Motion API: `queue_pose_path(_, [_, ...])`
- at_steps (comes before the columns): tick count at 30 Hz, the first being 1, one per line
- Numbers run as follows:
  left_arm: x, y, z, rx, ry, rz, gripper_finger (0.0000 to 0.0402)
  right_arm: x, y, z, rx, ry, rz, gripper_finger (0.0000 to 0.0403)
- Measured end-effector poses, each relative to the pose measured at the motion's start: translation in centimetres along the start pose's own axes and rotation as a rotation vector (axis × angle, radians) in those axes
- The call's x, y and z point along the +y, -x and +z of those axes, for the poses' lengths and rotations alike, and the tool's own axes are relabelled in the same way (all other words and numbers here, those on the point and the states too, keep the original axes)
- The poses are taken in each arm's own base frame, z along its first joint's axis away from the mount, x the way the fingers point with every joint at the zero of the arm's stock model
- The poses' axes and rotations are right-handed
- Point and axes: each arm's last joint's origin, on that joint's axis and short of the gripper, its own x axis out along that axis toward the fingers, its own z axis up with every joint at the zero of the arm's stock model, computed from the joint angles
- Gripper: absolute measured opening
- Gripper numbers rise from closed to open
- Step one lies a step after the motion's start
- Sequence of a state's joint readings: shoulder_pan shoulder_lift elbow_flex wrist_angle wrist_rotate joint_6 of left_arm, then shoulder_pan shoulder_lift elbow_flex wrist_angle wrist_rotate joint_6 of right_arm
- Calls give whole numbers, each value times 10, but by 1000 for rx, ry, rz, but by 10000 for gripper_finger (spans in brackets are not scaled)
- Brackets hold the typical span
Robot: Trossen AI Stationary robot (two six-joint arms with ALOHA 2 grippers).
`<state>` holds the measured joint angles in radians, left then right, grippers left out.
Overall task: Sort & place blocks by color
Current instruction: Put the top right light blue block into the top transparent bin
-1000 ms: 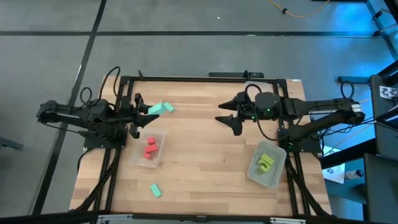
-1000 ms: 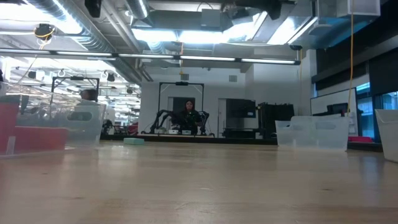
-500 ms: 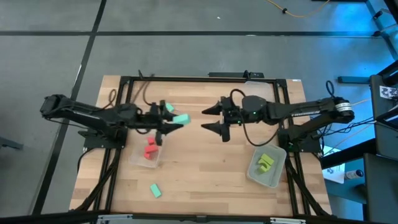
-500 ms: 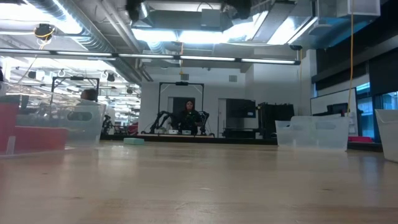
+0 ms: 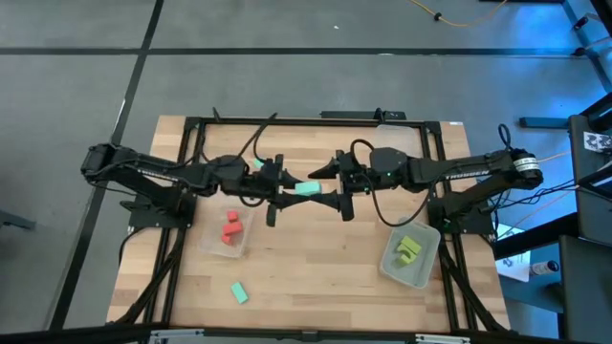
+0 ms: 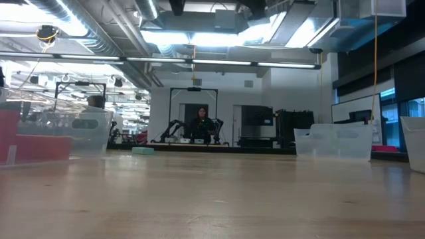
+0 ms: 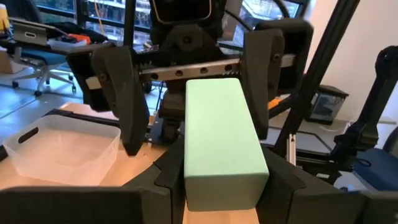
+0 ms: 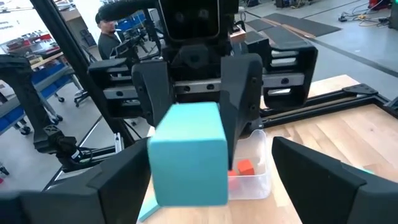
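Two grippers meet above the middle of the table [image 5: 316, 248]: the left gripper [image 5: 283, 189] has its fingers closed on a mint block [image 5: 306, 187], held in the air between both arms. The right gripper [image 5: 337, 185] faces it with fingers spread wide on either side of the block's far end, gripping nothing.

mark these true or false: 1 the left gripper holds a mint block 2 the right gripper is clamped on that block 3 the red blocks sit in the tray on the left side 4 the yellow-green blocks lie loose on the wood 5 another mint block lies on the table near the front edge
1. True: the left gripper holds the mint block above the table's middle.
2. False: the right gripper stands open around it.
3. True: the red blocks lie in the left tray.
4. False: the yellow-green blocks lie in the right tray.
5. True: the second mint block lies on the table.
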<state>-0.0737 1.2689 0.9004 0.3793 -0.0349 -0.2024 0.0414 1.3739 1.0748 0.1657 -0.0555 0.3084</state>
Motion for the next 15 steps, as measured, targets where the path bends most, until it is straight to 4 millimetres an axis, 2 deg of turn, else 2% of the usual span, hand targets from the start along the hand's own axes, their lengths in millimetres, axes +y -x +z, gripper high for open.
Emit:
queue_pose_path(5, [0,0,-2,21,-1,4,124,0,0,0,-1,1,2,297])
queue_pose_path(8, [1,0,-3,29,-1,7,124,0,0,0,-1,2,3,250])
queue_pose_path(13, [1,0,-3,32,-1,18,124,1,0,-1,10,18,22,147])
queue_pose_path(15, [1,0,-3,30,-1,31,124,1,0,-1,15,29,36,135])
